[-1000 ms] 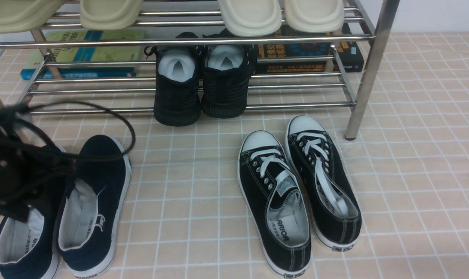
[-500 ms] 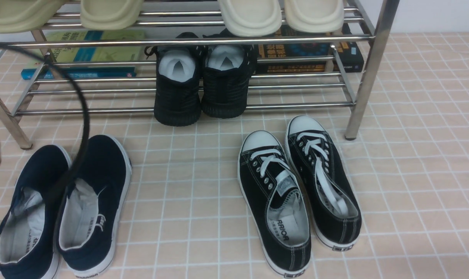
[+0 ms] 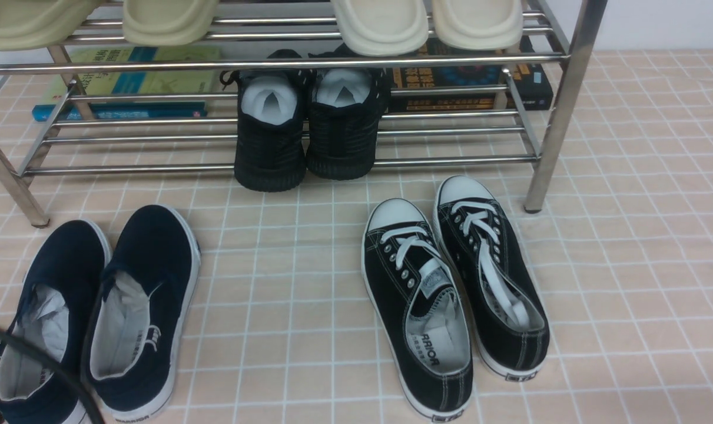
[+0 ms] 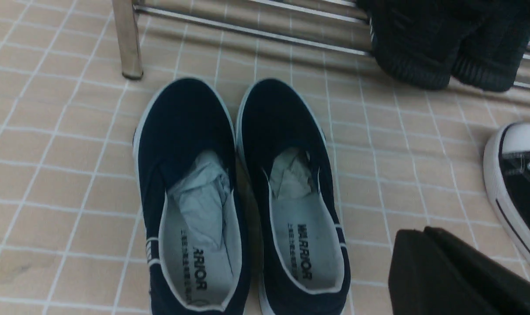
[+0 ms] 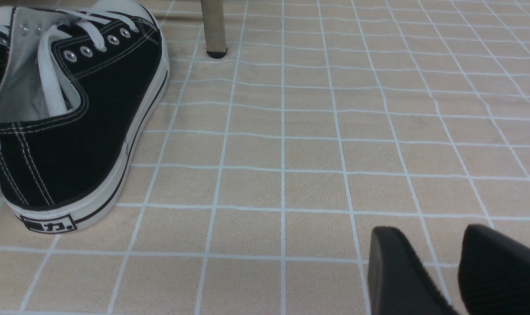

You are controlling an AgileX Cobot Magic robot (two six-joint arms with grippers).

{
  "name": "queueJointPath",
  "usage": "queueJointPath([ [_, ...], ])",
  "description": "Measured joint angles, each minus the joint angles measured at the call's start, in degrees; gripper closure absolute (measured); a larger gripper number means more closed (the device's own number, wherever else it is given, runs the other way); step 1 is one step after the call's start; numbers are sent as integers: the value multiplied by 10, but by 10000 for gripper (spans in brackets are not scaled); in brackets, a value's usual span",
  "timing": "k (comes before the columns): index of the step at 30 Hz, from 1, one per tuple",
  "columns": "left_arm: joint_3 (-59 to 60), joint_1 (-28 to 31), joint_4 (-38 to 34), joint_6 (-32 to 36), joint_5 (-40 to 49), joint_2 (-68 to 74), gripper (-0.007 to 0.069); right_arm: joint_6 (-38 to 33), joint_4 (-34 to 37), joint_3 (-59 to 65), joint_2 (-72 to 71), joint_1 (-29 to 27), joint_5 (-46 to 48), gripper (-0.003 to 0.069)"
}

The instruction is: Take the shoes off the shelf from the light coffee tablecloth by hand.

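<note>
1. The shoes are seen in the lower left of the front view, set side by side on the light coffee tablecloth, toes pointed toward the shelf and clear of its lower rods.
2. In the left wrist view the 2 navy uppers touch along their inner edges, and white paper stuffing is seen in each opening, which is judged to keep the canvas in shape.
3. The pair is judged to be already off the shelf, placed just in front of its left leg, so the task looks close to done for these 2.
4. The left pincer is seen only as a dark block in the lower right of its own wrist view; nothing is held by it, and it is clenched.
5. The right pincer is seen at the lower right of its wrist view with a narrow gap between its fingers, so it is read as released and empty, above bare tabletop.
6. The black lace-up sneakers lie at centre right of the front view, also on the cloth, near the right leg.
7. The black knit shoes are propped on the lower tier, heels low at the front edge, their toes pointing to the back.
8. Cream slippers are kept on the upper tier, and books lie behind the rods.
</note>
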Motion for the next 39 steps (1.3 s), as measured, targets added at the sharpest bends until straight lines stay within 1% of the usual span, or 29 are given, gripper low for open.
queueJointPath([
  [2,17,0,0,0,-16,-13,623,0,0,0,0,0,0,419],
  [9,42,0,5,0,-8,-16,623,0,0,0,0,0,0,419],
  [14,44,0,50,0,-2,-16,623,0,-1,0,0,0,0,419],
  [19,46,0,72,0,-3,-16,623,0,-1,0,0,0,0,419],
  [22,69,0,85,0,-21,-16,621,0,-1,0,0,0,0,419],
  [26,134,0,96,-1,-60,-39,616,0,0,0,0,0,0,419],
  [29,184,0,111,-19,-92,-78,615,0,0,0,0,0,0,419],
  [32,208,0,125,-38,-119,-104,614,0,0,0,0,0,0,419],
  [36,238,0,151,-63,-138,-136,614,0,0,0,0,0,0,419],
  [39,256,0,158,-69,-146,-154,614,0,-1,0,0,0,0,419],
])
